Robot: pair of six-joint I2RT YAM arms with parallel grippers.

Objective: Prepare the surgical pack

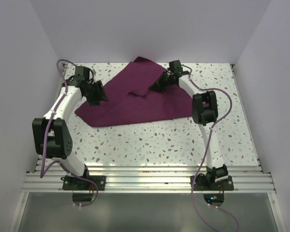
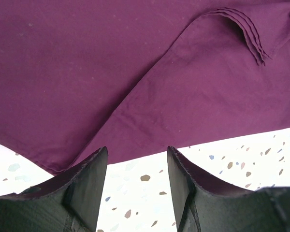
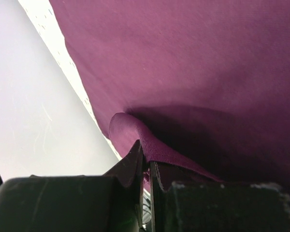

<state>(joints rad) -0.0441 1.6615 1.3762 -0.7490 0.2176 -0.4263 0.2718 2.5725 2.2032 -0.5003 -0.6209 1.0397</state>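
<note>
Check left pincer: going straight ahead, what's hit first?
Probably the near edge of the large maroon-purple cloth, just beyond the open left pincer; depth unclear, so the speckled tabletop could come first.

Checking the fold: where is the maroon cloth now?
Top view: the maroon cloth lies on the table's far half, the right gripper pinching a fold near its middle, the open left gripper at its left edge.

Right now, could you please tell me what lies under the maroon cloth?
Only speckled table shows around the maroon cloth; it is folded over itself and opaque, so whatever lies beneath is hidden.
</note>
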